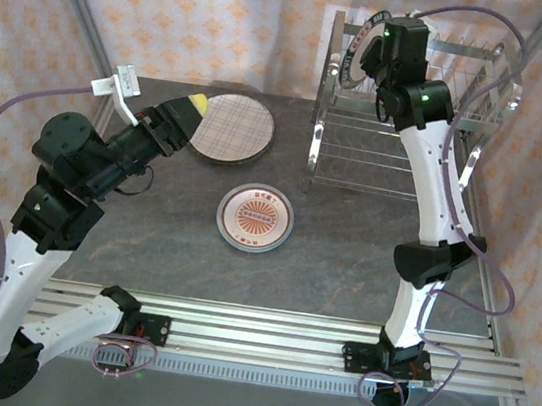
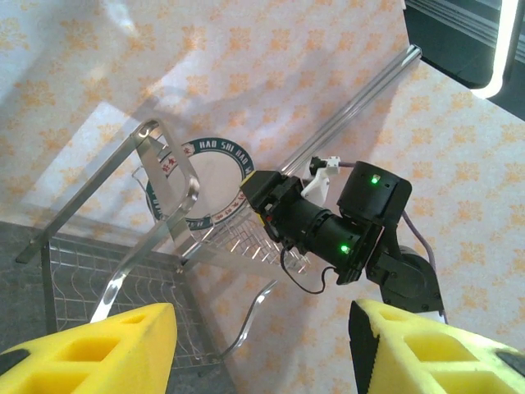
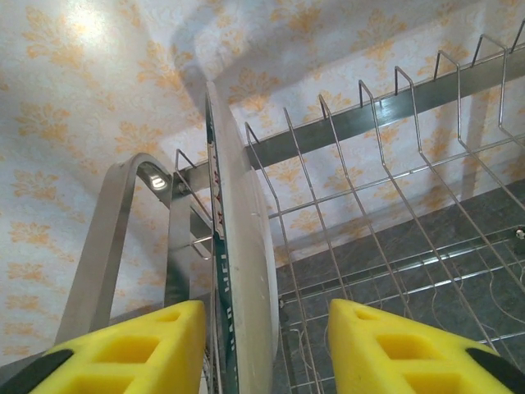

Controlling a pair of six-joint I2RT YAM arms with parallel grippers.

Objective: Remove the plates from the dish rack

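As the overhead camera has it, the dish rack stands at the table's far right. One dark-rimmed plate is upright at the left end of its upper tier, with the right gripper up against it. On the grey table lie a plaid plate and, nearer, a pink-patterned plate, apart from each other. The left gripper hovers high above the table.

From the left wrist, that gripper's yellow fingers stand well apart with nothing between them, facing the rack.

From the right wrist, the yellow fingers straddle the upright plate's edge. The left pad is close against its face; whether it touches, I cannot tell. A clear gap shows on the other side, so the jaws are part open and not clamped.
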